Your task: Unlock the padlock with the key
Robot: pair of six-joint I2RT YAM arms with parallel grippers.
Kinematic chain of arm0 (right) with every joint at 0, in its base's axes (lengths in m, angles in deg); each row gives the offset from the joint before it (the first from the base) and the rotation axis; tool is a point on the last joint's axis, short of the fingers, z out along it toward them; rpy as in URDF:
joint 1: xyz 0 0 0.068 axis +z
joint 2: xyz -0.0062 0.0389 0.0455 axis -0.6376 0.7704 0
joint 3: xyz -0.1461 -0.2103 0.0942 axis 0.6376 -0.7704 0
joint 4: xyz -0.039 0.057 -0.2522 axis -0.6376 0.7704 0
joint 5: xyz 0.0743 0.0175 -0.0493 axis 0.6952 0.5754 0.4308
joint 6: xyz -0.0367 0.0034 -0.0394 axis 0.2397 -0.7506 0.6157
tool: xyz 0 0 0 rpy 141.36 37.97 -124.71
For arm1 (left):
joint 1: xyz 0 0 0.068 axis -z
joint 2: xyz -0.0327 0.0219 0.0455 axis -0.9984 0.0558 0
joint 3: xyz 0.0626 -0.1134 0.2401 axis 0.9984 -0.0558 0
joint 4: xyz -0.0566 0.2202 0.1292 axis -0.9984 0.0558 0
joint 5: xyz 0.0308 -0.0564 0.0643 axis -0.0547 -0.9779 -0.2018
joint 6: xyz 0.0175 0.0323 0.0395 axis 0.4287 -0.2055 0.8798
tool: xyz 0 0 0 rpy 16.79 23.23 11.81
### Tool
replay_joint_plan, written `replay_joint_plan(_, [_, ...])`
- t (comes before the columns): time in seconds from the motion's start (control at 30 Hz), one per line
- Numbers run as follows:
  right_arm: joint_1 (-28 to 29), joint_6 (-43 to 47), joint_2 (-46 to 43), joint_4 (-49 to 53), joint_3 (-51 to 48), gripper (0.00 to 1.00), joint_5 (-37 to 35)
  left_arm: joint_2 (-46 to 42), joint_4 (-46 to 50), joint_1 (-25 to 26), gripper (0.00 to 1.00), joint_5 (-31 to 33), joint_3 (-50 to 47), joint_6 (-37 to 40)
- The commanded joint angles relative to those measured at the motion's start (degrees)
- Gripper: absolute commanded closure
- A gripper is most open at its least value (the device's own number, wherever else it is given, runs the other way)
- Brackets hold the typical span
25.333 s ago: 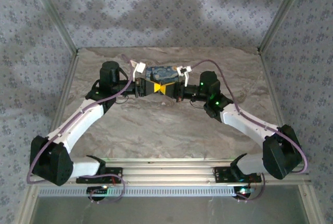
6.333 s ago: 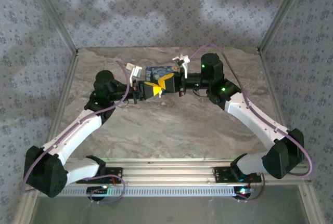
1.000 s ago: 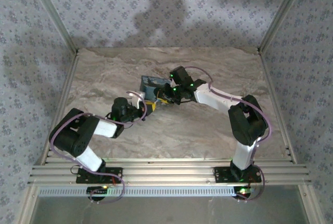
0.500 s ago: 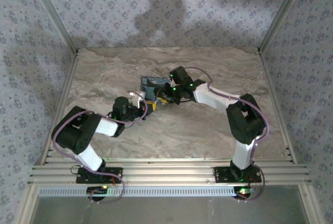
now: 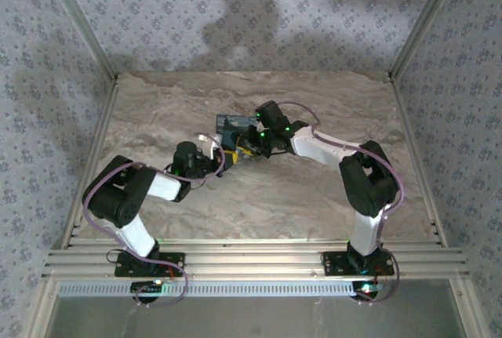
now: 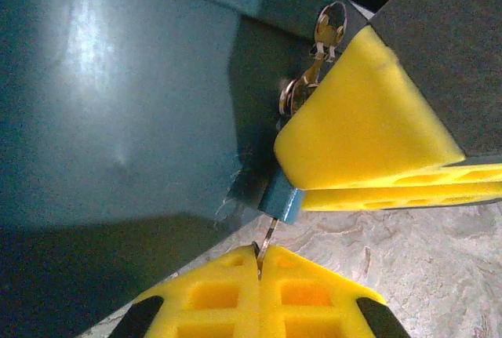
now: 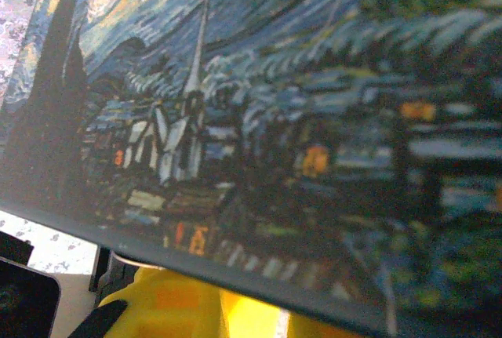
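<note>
Now key (image 6: pixel 268 236) pinched in left pincer (image 6: pixel 259 258), tip touching padlock (image 6: pixel 281 201) just above.

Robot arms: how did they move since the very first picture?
Both arms folded in from their long reach. The left gripper pulled back toward its base; the right gripper shifted left to meet it. Now the left gripper pinches the key at the blue padlock, which the right gripper holds. The painted box moved a little toward the arms' bases.
</note>
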Motion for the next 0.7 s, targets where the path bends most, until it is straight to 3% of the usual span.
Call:
replay_joint_plan(0.0, [2.39, -0.37, 0.82, -2.12, -0.95, 1.0, 2.22, 0.87, -3.53, 1.89, 1.0, -2.31, 2.81, -0.88])
replay_joint_plan(0.13, [3.23, -0.96, 0.88, -3.4, -3.49, 1.0, -0.12, 0.13, -3.19, 4.21, 1.0, 2.51, -0.77, -1.03])
replay_joint_plan(0.3, [4.73, -1.31, 0.82, -4.22, -6.84, 0.9, -3.44, 1.68, -5.64, 4.97, 1.0, 5.56, -6.09, -2.54])
replay_joint_plan(0.57, [5.93, -2.73, -0.53, -5.85, -9.99, 0.53, -7.29, 4.74, -7.38, 5.47, 1.0, 7.32, -8.79, -2.47])
replay_joint_plan(0.67, [5.93, -3.0, -2.96, -6.89, -11.49, 0.46, -9.76, 4.77, -7.15, 5.52, 1.0, 7.51, -8.86, -2.38])
